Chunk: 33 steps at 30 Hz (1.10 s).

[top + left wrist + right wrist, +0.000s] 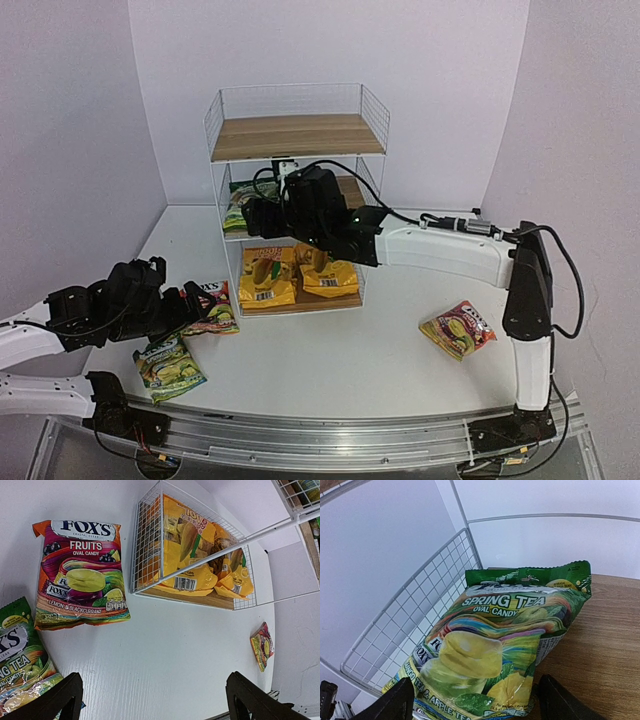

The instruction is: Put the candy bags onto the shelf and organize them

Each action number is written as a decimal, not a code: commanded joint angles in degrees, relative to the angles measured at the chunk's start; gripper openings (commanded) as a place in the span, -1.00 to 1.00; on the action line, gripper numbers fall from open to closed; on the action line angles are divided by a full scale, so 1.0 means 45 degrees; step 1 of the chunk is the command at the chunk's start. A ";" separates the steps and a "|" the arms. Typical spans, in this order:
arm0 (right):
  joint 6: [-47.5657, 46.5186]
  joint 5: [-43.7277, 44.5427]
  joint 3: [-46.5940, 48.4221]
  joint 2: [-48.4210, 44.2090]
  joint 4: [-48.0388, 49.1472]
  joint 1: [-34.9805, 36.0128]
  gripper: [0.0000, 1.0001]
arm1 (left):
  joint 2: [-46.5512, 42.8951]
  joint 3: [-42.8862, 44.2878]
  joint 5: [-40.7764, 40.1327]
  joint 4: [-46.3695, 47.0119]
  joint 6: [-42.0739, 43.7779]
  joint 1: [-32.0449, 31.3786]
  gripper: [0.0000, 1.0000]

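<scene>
The shelf stands at the back of the table. Two yellow candy bags lie on its bottom board. My right gripper reaches into the middle tier. It is open, its fingers on either side of the near end of a green Spring Tea bag that lies on the board. My left gripper hovers open over bare table. Beside it lie a red Fruits bag and a second green bag. Another red bag lies at the right.
A white wire wall closes the middle tier just left of the green bag. The shelf's lower wire cage stands right of the Fruits bag. The right arm's cable runs in front of the shelf's right side.
</scene>
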 commanded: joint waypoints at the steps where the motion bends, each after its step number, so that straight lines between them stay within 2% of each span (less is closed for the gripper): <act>1: 0.0432 -0.0745 0.0065 0.0045 -0.0007 0.0002 0.61 | -0.0129 -0.0020 -0.0026 0.0300 -0.0150 0.0060 0.99; 7: 0.2056 -0.1589 -0.0947 -0.1015 -0.0061 -0.0002 0.42 | -0.0243 -0.0093 0.0053 0.0441 -0.0212 0.0063 0.99; 13: 0.2648 -0.3291 -0.0974 -0.1324 -0.0823 0.0013 0.40 | 0.0060 -0.0048 0.0164 0.0647 -0.0104 0.0063 0.99; 28: 0.2915 -0.3480 -0.0473 -0.1932 -0.4162 0.0001 0.41 | 0.0244 -0.0017 0.0289 0.0923 0.0065 0.0063 0.99; 33: 0.3116 -0.4528 -0.0428 -0.1947 -0.4353 -0.0005 0.39 | 0.0336 -0.0036 0.0341 0.1018 0.0132 0.0062 0.99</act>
